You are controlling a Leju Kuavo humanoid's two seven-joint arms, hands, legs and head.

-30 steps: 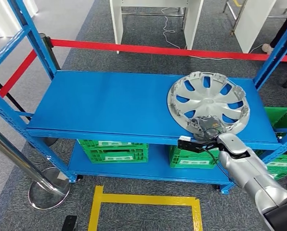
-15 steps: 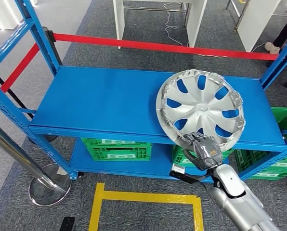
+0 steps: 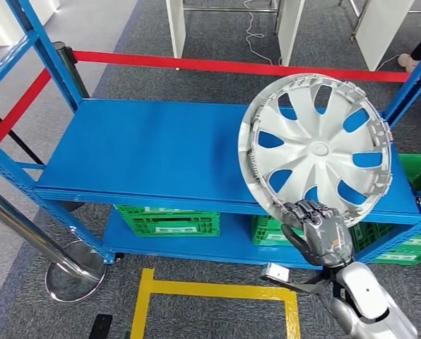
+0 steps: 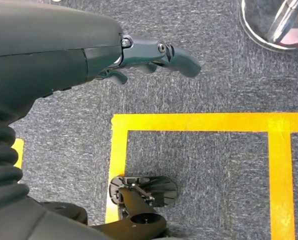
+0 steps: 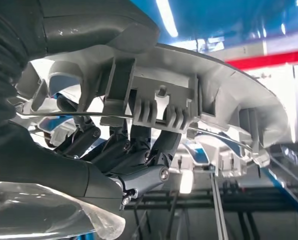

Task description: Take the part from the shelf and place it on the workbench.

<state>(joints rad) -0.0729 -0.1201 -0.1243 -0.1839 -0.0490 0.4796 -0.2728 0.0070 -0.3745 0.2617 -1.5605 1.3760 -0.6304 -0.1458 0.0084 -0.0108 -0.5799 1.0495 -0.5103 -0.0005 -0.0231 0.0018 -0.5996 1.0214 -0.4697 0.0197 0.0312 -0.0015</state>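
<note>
Right hand, head view: the fingers are closed on the near rim of the silver wheel cover, the thumb under it. In the right wrist view the dark fingers curl up into the ribbed inner rim of the cover. The part has gone from lying nearly flat on the blue shelf one second earlier, through partly tilted half a second earlier, to tilted up further, its far edge raised well above the shelf surface and its face turned toward the camera; only the edge nearest the fingers is close to the shelf front. Whether that edge touches the shelf cannot be told. Judgement: the lift-off step is under way and the grip looks secure, though a one-sided rim hold on a wide disc may let it swing. Beyond the fingers, green crates sit on the lower shelf level. Left hand, left wrist view: it holds nothing, fingers loosely extended, above grey carpet and yellow floor tape. No table is seen.
</note>
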